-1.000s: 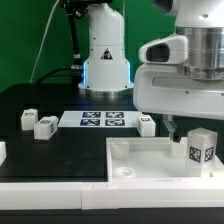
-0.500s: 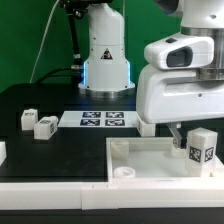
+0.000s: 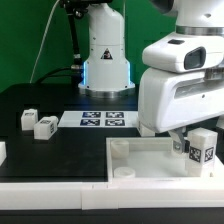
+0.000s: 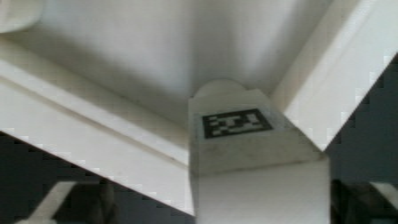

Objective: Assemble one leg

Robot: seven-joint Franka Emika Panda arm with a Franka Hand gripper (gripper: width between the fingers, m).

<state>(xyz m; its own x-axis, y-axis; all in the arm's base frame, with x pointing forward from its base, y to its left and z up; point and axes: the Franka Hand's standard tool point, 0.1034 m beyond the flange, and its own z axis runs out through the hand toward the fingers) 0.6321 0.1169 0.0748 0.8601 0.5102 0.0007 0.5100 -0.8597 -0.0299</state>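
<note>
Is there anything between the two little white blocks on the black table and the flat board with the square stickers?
No. In the exterior view, only bare black table lies between the two small blocks and the marker board.

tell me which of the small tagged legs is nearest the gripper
The leg standing on the white panel, right beside the gripper; the other legs sit farther off, two of them on the exterior view's left.

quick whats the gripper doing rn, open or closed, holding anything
gripper: low over the panel, beside the leg; fingers mostly hidden, but open, and no grasp is visible.
</note>
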